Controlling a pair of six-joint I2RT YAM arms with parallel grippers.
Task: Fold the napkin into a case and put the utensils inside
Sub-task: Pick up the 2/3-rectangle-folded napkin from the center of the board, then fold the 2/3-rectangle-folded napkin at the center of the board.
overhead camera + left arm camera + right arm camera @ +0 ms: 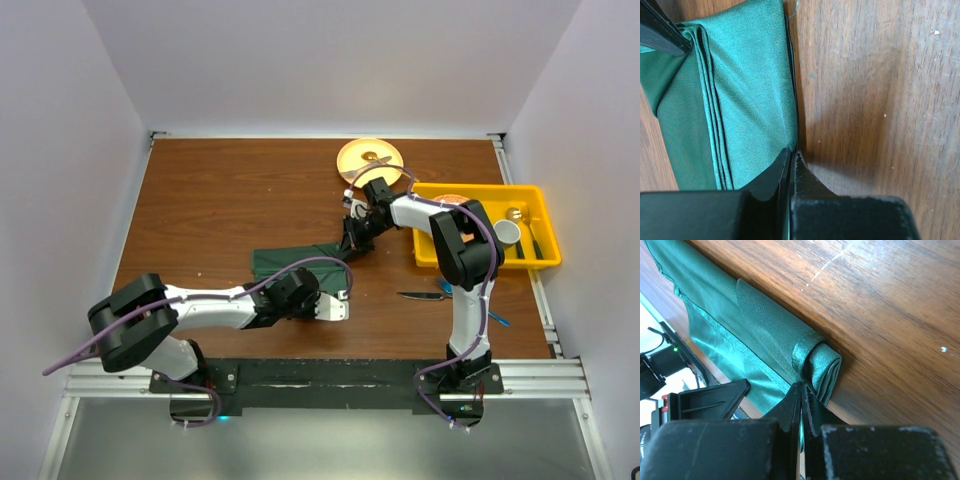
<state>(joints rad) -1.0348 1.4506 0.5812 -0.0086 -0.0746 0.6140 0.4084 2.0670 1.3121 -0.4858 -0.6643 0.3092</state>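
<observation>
- The napkin [288, 261], dark green and folded into a long narrow strip of several layers, lies flat on the brown wooden counter [220, 200], well to the left of the yellow bin [480, 190].
- The left pincer [791, 157] is pressed together on the napkin's near long edge. Its wrist view shows the stacked folds running away from the fingertips.
- The right pincer [801, 390] is pressed together on the napkin's end nearer the bin. It pinches the cloth just beside a small rolled, doubled-over corner.
- A knife [425, 296] with a dark handle and silver blade lies flat on the counter just in front of the bin's near left corner.
- A blue fork [443, 287] lies in front of the bin too, partly hidden behind the right arm.
- A yellow plate [355, 155] sits behind the bin's far left corner, near the counter's back edge.
- Inside the bin stand a cup [507, 232] and some cutlery, too small to tell apart.
</observation>
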